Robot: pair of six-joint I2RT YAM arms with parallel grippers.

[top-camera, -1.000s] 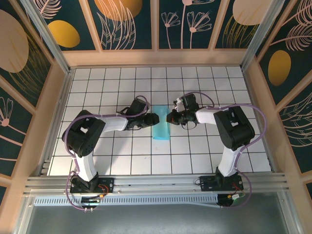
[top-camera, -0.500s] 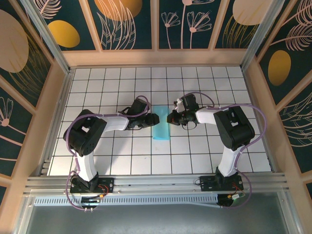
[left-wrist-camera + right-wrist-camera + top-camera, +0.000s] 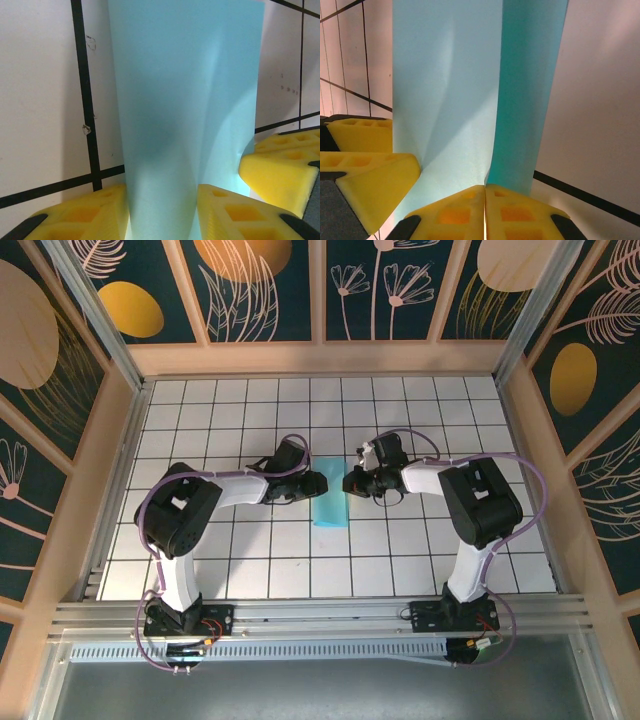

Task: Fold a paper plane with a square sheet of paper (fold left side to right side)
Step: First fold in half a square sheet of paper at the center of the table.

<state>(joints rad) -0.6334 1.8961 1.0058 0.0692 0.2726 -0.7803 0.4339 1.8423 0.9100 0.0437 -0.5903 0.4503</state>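
The square sheet of paper (image 3: 331, 508) lies folded into a narrow cyan strip at the table's middle, its far end between my two grippers. In the left wrist view the paper (image 3: 185, 100) bulges up and narrows between the yellow pads (image 3: 75, 217) of my left gripper (image 3: 162, 200), touching both, so the jaws hold the raised fold. My right gripper (image 3: 485, 192) has its tips pressed together on a crease of the paper (image 3: 445, 90). From above, the left gripper (image 3: 317, 483) and right gripper (image 3: 350, 481) face each other across the strip. The paper plane shape is not formed.
White grid tiles (image 3: 250, 560) cover the table, with wooden walls (image 3: 110, 460) on three sides. The other arm's yellow fingers crowd each wrist view: the right fingers (image 3: 280, 165) beside the paper, the left fingers (image 3: 365, 165) at the paper's edge.
My left gripper's jaws have drawn a little closer on the paper's raised fold. The right gripper and the strip stay where they were.
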